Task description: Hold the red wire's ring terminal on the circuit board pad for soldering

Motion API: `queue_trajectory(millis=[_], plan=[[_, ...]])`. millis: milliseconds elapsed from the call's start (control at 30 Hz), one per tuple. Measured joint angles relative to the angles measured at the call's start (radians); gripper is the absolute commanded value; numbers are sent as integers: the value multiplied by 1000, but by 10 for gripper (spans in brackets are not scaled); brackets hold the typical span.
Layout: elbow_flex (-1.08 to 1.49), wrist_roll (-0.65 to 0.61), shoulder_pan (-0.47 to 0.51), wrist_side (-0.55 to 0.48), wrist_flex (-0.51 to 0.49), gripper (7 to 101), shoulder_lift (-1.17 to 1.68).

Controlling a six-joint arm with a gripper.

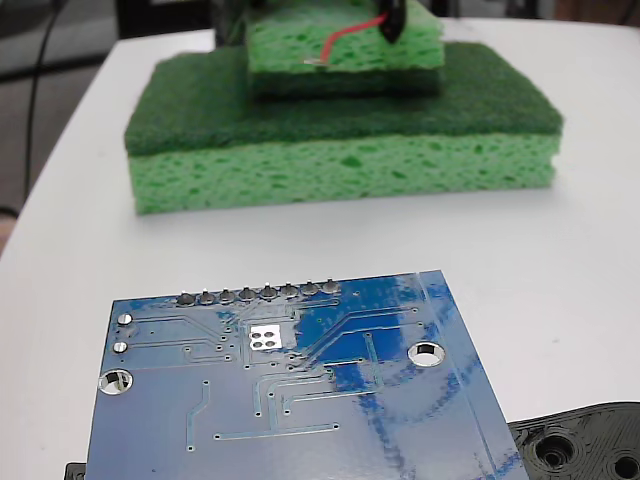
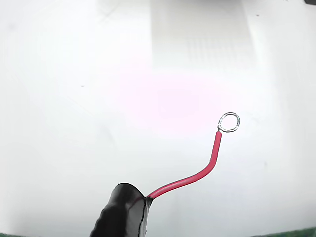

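Note:
In the fixed view the blue circuit board (image 1: 290, 400) lies flat at the front of the white table. Its silver square pad (image 1: 265, 337) sits just below a row of solder joints. Far behind, at the top of that view, my gripper (image 1: 392, 15) is shut on the red wire (image 1: 345, 35). The wire slopes down to the left, and its ring terminal (image 1: 313, 65) hangs in the air in front of the small green sponge (image 1: 345, 45). In the wrist view the black gripper tip (image 2: 123, 212) holds the red wire (image 2: 197, 175), which curves up to the silver ring terminal (image 2: 228, 122) against a washed-out white background.
The small sponge sits on a larger green sponge (image 1: 340, 130) with a dark scouring top, behind the gripper tip. A black plastic part (image 1: 580, 445) with holes lies at the board's right front. A dark cable (image 1: 40, 80) hangs off the table's left.

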Motion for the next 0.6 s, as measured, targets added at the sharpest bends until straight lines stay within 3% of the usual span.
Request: queue_trajectory(millis=[367,600], plan=[[-129,-21,98,-92,57,1003,-15],[-385,-100,195,-172,26,1003,-350]])
